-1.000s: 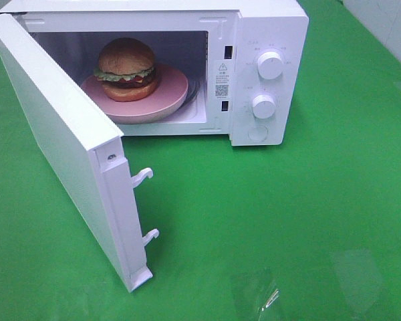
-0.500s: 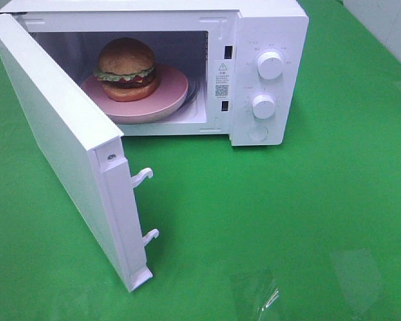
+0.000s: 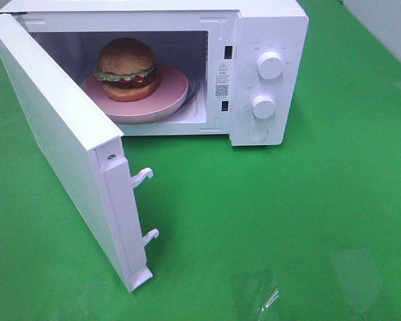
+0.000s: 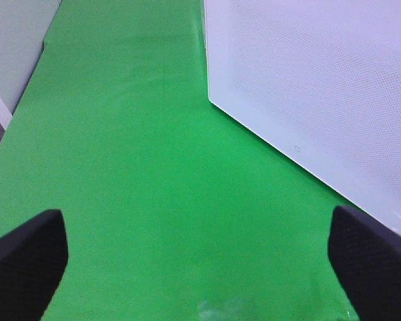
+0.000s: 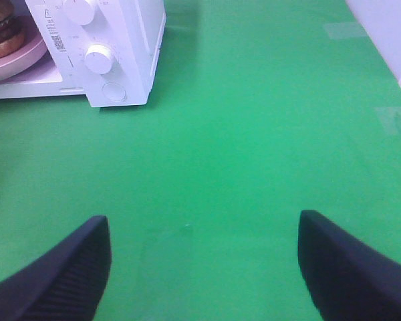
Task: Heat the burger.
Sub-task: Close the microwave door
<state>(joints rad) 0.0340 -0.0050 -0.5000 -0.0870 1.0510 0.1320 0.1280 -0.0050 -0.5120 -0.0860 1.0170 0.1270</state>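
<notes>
The burger (image 3: 126, 69) sat on the pink plate (image 3: 174, 92) inside the open microwave (image 3: 275, 30), likely soft and light; best handled by the plate's rim. Both arms' jaws stood released, empty.

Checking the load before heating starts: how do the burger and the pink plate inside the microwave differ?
The burger has a brown bun with green lettuce; the plate is plain pink. The burger is tall and domed; the plate is low and shallow. The plate is wider, its rim showing past the burger, which rests on it. Both are round and sit inside the microwave, whose door stands open.
</notes>
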